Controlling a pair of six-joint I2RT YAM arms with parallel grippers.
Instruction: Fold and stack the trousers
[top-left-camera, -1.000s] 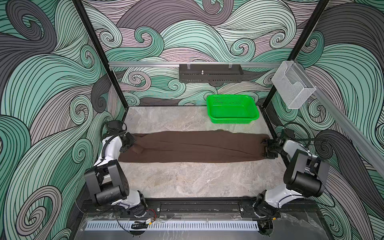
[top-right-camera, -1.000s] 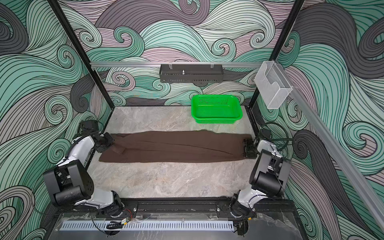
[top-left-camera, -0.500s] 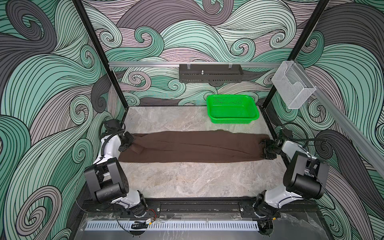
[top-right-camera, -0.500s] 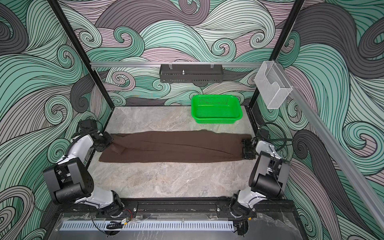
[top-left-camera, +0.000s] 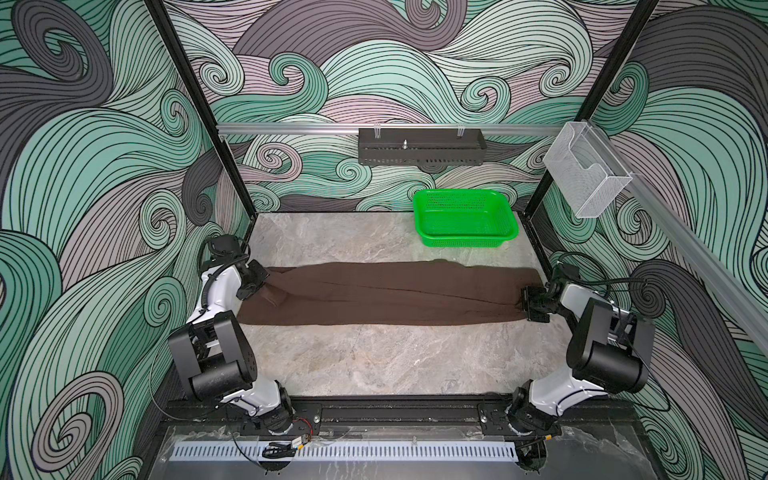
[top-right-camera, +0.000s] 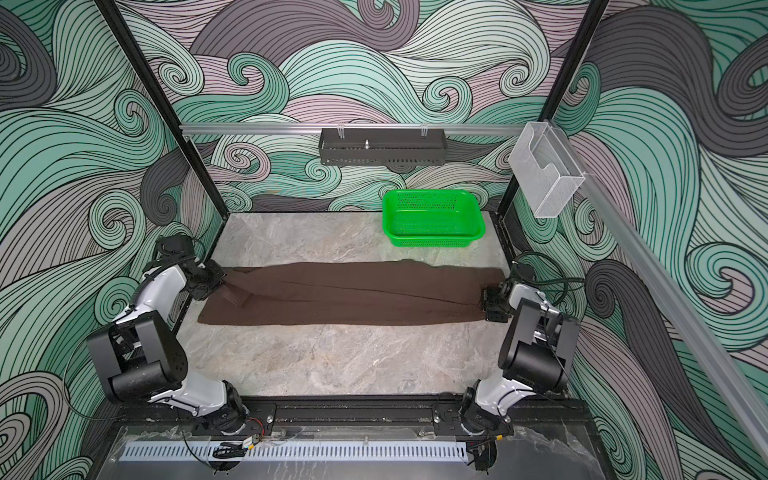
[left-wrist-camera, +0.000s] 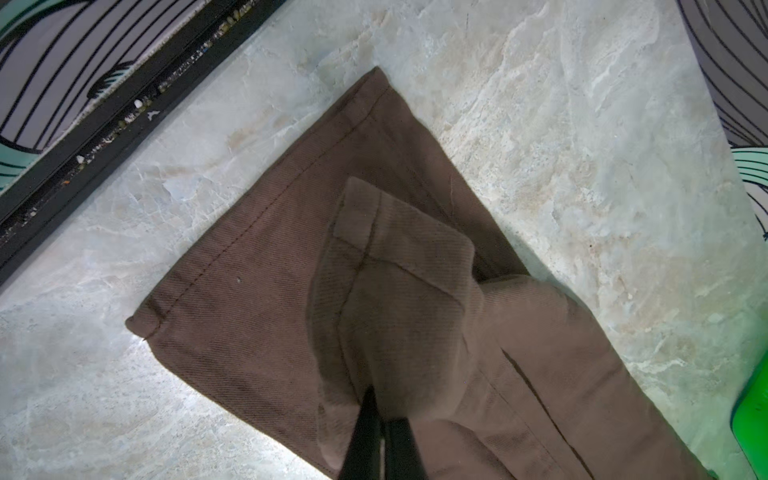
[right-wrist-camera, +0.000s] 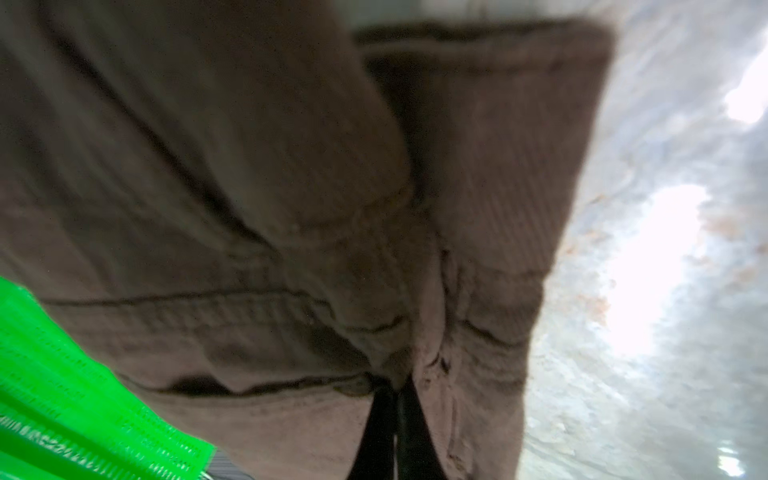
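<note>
Trousers (top-left-camera: 386, 293): flat lengthwise across worktop (top-left-camera: 395, 361), legs overlapping, near basket (top-left-camera: 461, 242) but apart.
Left pincer (left-wrist-camera: 380, 436): pressed together on a lifted hem fold, tips buried in cloth.
Right pincer (right-wrist-camera: 395, 432): pinching the opposite end; wrist view blurred.
Basket: cut off in wrist views.

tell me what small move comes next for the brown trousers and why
Probably lift both ends slightly together. The left hand is shut on the hem end and the right hand on the opposite end of the dark brown soft-fabric trousers, which lie stretched flat on the grey marble-look table. With both ends gripped, raising them seems the likely start of a fold.
</note>
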